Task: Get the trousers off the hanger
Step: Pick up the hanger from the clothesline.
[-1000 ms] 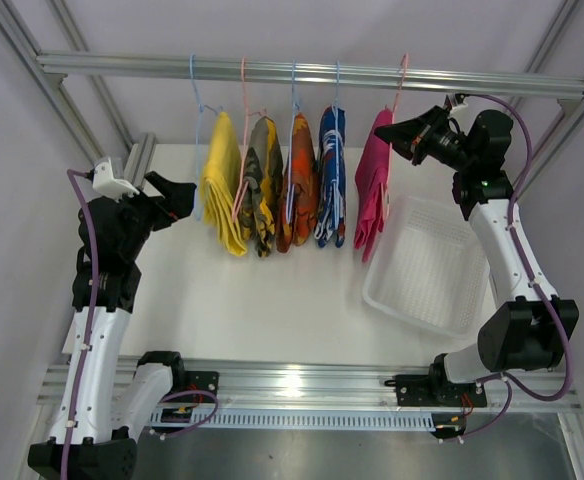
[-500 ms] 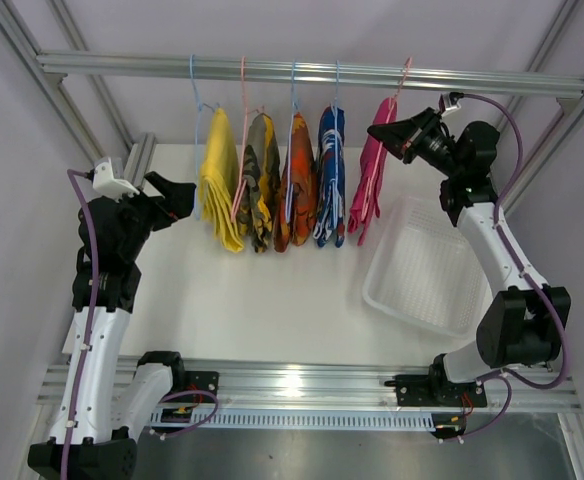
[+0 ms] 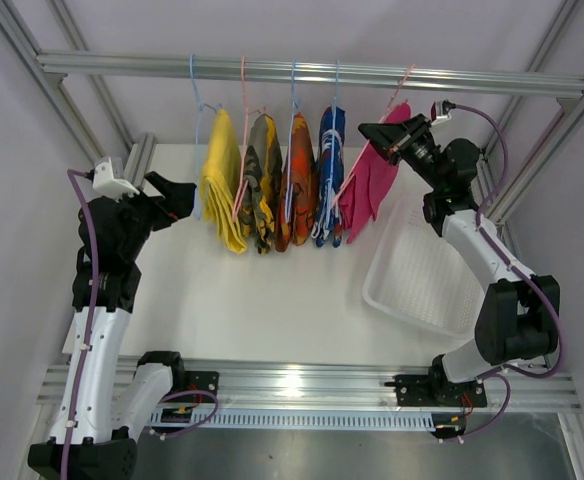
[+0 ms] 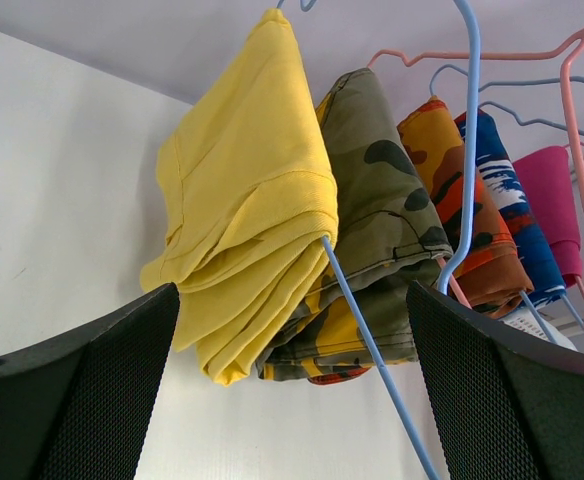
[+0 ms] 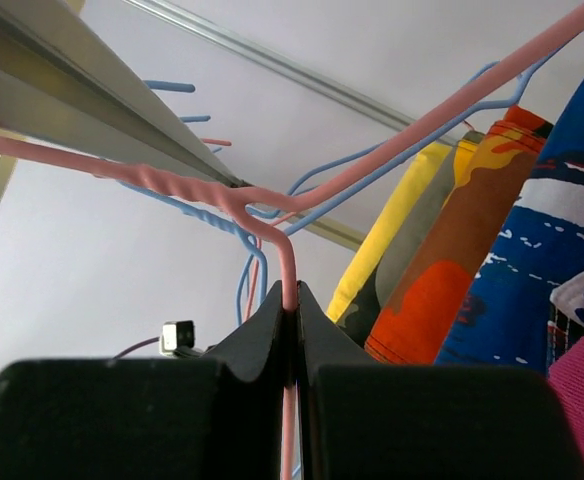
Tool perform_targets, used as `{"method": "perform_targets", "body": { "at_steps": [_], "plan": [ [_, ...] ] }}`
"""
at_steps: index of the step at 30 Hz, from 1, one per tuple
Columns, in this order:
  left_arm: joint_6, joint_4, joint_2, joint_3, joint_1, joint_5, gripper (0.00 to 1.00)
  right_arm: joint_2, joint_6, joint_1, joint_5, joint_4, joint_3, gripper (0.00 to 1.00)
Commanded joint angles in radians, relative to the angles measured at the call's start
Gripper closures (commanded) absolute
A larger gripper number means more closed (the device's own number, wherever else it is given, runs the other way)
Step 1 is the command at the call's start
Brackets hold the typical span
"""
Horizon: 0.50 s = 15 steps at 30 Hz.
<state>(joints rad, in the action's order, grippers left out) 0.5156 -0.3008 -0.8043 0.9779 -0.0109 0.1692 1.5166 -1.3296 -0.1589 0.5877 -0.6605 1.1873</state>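
Note:
Five trousers hang on wire hangers from the top rail [image 3: 312,72]: yellow [image 3: 222,185], camouflage [image 3: 260,185], orange-red [image 3: 298,185], blue-and-white [image 3: 330,180] and pink [image 3: 367,190]. My right gripper [image 3: 372,133] is shut on the wire of the pink hanger [image 3: 400,88], just below its twisted neck [image 5: 222,195]; the wire runs between the closed jaws of the gripper [image 5: 292,300]. The pink trousers hang tilted, their lower end against the blue-and-white pair. My left gripper [image 3: 177,195] stands open just left of the yellow trousers [image 4: 242,200], holding nothing [image 4: 292,295].
A white mesh basket [image 3: 427,265] lies on the table at the right, under the right arm. Blue and pink hanger hooks [image 5: 262,215] sit spaced apart on the rail. Frame posts stand at both sides.
My right gripper has moved left with the pink hanger, swinging the pink trousers leftward against the blue-and-white pair. The left arm has not moved.

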Motion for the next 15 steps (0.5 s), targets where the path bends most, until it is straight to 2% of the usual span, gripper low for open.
{"method": "perform_targets", "body": {
  "at_steps": [1, 4, 8, 12, 15],
  "plan": [
    [-0.009, 0.022, 0.007, 0.007, 0.002, 0.023, 0.00, -0.075, 0.105, -0.027, -0.095, -0.071, 0.017, 1.00],
    [-0.008, 0.023, 0.008, 0.007, 0.000, 0.024, 0.01, -0.116, 0.182, -0.042, -0.108, -0.001, 0.041, 1.00],
    [-0.006, 0.025, 0.007, 0.008, 0.002, 0.027, 0.01, -0.167, 0.268, -0.045, -0.114, 0.177, 0.113, 1.00],
    [-0.005, 0.025, 0.004, 0.007, 0.000, 0.032, 0.01, -0.205, 0.349, -0.041, -0.121, 0.359, 0.246, 1.00],
    [-0.005, 0.023, 0.002, 0.008, 0.002, 0.033, 0.01, -0.191, 0.368, -0.030, -0.106, 0.418, 0.349, 1.00]
  ]
}}
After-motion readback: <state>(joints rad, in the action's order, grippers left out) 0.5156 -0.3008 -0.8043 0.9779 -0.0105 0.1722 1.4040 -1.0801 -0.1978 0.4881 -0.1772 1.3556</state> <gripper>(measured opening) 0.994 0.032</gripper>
